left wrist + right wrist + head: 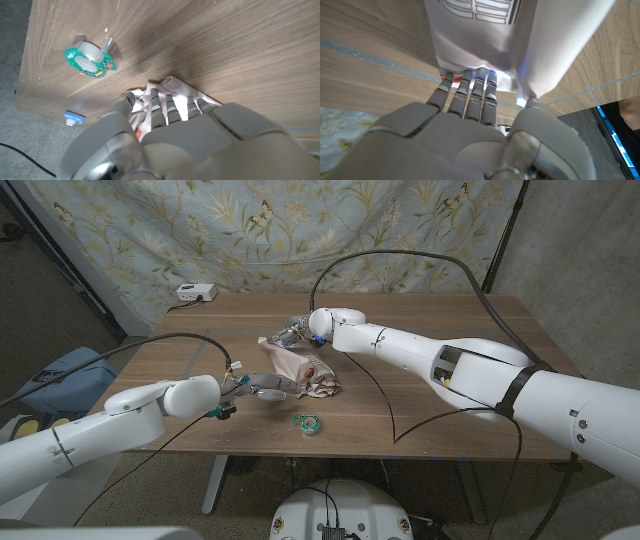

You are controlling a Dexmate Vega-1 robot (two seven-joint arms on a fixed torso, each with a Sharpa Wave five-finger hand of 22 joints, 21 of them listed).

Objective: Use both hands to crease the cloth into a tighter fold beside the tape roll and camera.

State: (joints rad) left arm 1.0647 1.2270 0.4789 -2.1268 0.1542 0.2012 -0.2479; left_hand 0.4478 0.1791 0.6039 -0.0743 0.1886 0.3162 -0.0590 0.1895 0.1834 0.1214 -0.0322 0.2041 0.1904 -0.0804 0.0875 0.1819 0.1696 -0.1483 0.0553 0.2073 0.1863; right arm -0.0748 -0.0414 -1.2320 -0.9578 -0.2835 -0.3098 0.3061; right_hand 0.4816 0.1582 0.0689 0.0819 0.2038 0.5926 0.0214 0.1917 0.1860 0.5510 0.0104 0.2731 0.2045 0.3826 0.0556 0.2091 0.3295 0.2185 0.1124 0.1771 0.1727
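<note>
A pale pink cloth [303,368] lies bunched in a long strip at the table's middle. My right hand [299,332] is at its far end; in the right wrist view the fingertips [468,79] sit under the cloth's [480,40] edge with the thumb against it, holding it. My left hand [256,389] is at the cloth's near left end, and its fingers [167,102] curl over a cloth [175,90] corner and grip it. A green tape roll [306,422] [92,56] lies just in front of the cloth, near the table's front edge.
A white box [195,293] sits at the table's far left corner. A small blue clip [73,118] shows at the table's [450,400] front edge. Black cables from the right arm arch over and trail across the table. A patterned curtain hangs behind.
</note>
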